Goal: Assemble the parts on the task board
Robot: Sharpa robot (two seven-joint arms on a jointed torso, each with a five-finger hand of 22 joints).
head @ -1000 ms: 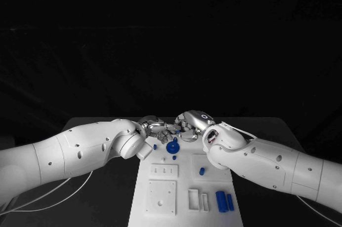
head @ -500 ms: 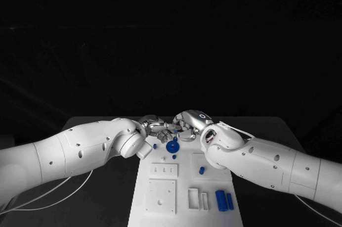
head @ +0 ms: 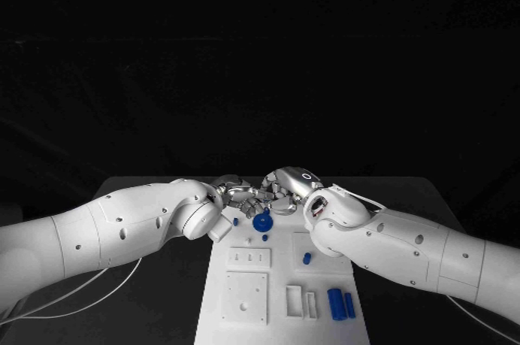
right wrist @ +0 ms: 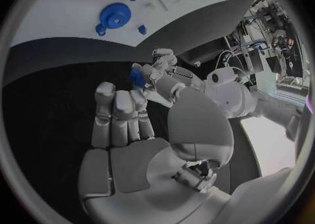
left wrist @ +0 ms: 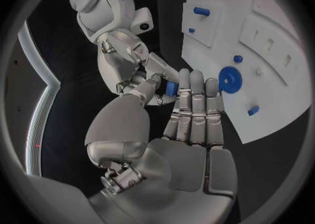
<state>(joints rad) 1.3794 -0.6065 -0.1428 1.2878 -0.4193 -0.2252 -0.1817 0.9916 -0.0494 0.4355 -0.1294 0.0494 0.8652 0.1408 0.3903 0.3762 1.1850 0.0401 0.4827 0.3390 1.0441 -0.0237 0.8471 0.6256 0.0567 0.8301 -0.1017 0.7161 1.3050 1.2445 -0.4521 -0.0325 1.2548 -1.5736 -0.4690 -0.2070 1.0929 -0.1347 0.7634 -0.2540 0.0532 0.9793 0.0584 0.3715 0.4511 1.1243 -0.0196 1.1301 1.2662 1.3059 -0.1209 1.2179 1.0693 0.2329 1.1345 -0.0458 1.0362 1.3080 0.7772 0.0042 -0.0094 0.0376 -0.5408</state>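
The white task board runs down the middle of the black table. My left hand and right hand meet just above its far end. A small blue part sits between the fingertips of both hands, the right holding it and the left still closing on it while the other fingers stay straight. Just below the hands a blue gear lies flat on the board.
Small blue pegs stand near the gear, and another blue piece sits mid-board. Two blue cylinders lie at the near right corner beside white blocks. A cable trails on the table at the left.
The right arm and hand have crept slightly left toward the left hand. The board's parts have stayed put.
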